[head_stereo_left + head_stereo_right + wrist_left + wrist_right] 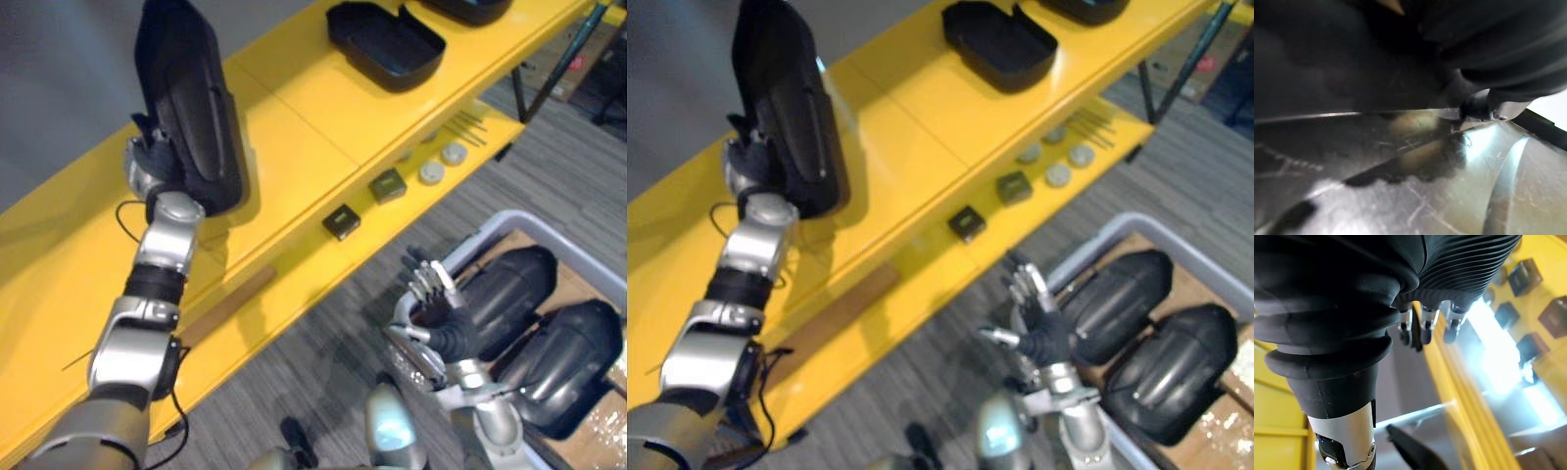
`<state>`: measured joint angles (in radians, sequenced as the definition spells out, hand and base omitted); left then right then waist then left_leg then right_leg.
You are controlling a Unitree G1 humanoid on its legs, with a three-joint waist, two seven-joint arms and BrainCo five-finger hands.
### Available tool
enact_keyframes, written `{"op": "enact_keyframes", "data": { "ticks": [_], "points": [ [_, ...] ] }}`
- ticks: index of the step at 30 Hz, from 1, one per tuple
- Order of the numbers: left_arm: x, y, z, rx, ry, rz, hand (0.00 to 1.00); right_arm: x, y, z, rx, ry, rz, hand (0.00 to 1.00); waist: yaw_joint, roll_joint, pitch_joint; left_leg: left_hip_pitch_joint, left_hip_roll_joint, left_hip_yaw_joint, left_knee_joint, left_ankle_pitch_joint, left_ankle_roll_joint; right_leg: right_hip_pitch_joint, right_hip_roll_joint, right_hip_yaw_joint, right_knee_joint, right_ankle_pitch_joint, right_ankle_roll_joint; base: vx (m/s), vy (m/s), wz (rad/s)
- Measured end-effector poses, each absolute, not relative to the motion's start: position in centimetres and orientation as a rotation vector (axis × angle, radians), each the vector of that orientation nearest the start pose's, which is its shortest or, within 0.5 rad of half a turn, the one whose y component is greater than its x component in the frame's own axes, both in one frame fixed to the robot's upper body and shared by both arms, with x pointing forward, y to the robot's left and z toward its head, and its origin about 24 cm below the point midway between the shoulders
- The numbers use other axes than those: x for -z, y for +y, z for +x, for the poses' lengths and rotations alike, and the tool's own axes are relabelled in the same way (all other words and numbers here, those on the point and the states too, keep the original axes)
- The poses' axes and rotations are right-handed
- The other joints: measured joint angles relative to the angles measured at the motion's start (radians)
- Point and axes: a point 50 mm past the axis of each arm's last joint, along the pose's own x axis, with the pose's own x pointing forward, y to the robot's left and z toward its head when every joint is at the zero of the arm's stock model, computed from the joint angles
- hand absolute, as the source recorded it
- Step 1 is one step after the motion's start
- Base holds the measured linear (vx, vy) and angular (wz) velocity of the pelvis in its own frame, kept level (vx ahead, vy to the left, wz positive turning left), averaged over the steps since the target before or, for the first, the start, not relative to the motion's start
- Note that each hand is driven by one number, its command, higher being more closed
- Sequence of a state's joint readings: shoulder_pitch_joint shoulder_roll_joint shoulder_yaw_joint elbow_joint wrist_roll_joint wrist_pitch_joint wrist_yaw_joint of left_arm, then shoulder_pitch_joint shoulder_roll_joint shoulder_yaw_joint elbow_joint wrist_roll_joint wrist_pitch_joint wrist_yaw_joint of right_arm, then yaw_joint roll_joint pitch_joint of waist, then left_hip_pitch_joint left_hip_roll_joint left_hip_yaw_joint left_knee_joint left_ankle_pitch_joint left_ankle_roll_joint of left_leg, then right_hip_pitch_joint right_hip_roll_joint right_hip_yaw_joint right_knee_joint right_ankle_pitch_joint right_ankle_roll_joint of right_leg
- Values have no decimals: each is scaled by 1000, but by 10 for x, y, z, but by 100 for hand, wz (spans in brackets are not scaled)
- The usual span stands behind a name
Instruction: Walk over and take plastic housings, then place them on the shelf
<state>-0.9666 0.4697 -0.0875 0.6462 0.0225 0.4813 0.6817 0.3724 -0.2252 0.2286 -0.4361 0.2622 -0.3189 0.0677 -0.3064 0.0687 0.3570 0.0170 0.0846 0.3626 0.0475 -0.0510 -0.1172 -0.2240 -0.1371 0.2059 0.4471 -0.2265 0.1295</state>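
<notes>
Right hand (443, 313), empty, fingers slack; eye views show left hand (149, 162) clutching upright housing (191, 98) over shelf (294, 117).

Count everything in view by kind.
Black plastic housings: 5. One held by the left hand, two on the top shelf, two in the bin
Small dark blocks: 2
Grey discs: 4
Wooden strip: 1
Thin rods: too fine to count
Total: 12, rods aside

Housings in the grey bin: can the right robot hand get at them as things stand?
Probably yes. The right robot hand hangs open and empty at the rim of the grey bin. The nearer black housing lies uncovered just beside it, with nothing between them.
</notes>
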Motion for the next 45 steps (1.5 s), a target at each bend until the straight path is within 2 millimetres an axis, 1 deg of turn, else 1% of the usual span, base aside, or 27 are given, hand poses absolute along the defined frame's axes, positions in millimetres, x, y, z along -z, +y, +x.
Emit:
{"op": "enact_keyframes", "data": {
  "ticks": [2,5,7,8,11,12,13,15,17,19,23,26,30,32,36,38,40,43,44,45],
  "points": [
    [-204,250,384,-840,24,520,100,-90,-138,171,-241,-323,147,0,1,-5,6,-24,4,35,26,-5,8,-24,-3,11,6,0,1,-39,9,-2],
    [-201,255,382,-858,68,531,100,-92,-136,168,-229,-321,156,0,5,-21,33,-46,13,87,79,-19,14,-39,-6,15,22,1,2,-47,11,-2],
    [-202,256,381,-878,93,538,100,-95,-134,167,-225,-331,167,0,9,-23,40,-82,22,88,119,-36,17,-64,-5,18,34,1,3,-39,1,-2],
    [-206,256,382,-889,94,535,100,-97,-133,167,-223,-334,174,0,18,-26,51,-100,29,91,146,-45,18,-75,-4,21,40,2,5,-36,3,-2],
    [-220,258,381,-937,92,543,100,-101,-129,166,-247,-343,175,0,24,-35,69,-129,47,120,200,-65,23,-91,-1,29,45,5,10,-45,12,-5],
    [-221,258,381,-945,94,548,100,-101,-129,166,-247,-343,172,0,24,-35,71,-134,50,122,210,-71,24,-92,0,32,45,5,10,-48,27,-11],
    [-223,259,380,-960,97,564,0,-101,-130,166,-239,-341,170,0,25,-35,72,-146,55,129,231,-82,27,-100,2,38,45,6,14,-51,29,-13],
    [-228,258,380,-972,96,576,0,-100,-131,166,-231,-338,174,0,28,-35,74,-171,65,136,266,-101,32,-112,3,44,45,11,23,-48,34,-11],
    [-227,256,380,-973,100,590,0,-100,-131,166,-231,-335,187,0,30,-36,74,-182,68,138,285,-110,37,-118,2,48,45,15,30,-39,37,-3],
    [-231,254,379,-1017,84,574,0,-100,-128,165,-242,-326,213,0,31,-36,74,-198,69,138,305,-117,42,-125,-2,49,45,18,35,-42,36,1],
    [-232,251,377,-1088,44,538,0,-98,-124,164,-260,-317,224,0,38,-36,74,-208,73,138,325,-128,45,-126,-4,49,46,20,39,-27,14,1],
    [-236,250,375,-1151,-24,470,0,-98,-124,164,-251,-311,229,0,46,-36,74,-215,78,141,349,-141,49,-127,-6,51,50,21,41,0,0,0],
    [-247,252,371,-1215,-131,371,0,-96,-119,161,-270,-300,239,0,45,-36,74,-228,78,144,366,-147,56,-130,-14,47,50,23,44,-2,21,5],
    [-254,253,368,-1243,-180,327,0,-94,-120,160,-274,-290,239,0,46,-36,74,-226,80,172,373,-147,57,-129,-20,47,53,23,45,8,35,3],
    [-260,258,365,-1262,-231,258,0,-92,-116,156,-292,-272,249,0,50,-36,74,-198,77,190,369,-147,58,-110,-24,49,55,24,46,3,21,-4],
    [-262,264,362,-1295,-246,226,0,-90,-116,155,-295,-264,248,0,48,-36,72,-177,74,196,357,-147,58,-98,-25,49,54,24,46,-9,2,-9],
    [-269,271,358,-1322,-297,211,0,-89,-117,154,-300,-257,242,0,43,-35,68,-157,67,199,339,-144,57,-87,-29,49,50,23,46,-9,-2,-8],
    [-277,276,354,-1329,-366,170,0,-88,-118,153,-301,-250,234,0,36,-29,40,-154,56,198,324,-136,59,-86,-38,47,46,23,48,2,6,4],
    [-281,280,351,-1340,-395,140,0,-88,-118,152,-309,-255,230,0,31,-31,22,-149,49,196,311,-128,60,-83,-40,46,43,23,48,26,5,11],
    [-285,284,349,-1342,-433,112,0,-89,-118,152,-314,-272,211,0,21,-33,18,-122,40,191,287,-117,61,-54,-46,39,29,24,50,35,4,9]
  ]
}}
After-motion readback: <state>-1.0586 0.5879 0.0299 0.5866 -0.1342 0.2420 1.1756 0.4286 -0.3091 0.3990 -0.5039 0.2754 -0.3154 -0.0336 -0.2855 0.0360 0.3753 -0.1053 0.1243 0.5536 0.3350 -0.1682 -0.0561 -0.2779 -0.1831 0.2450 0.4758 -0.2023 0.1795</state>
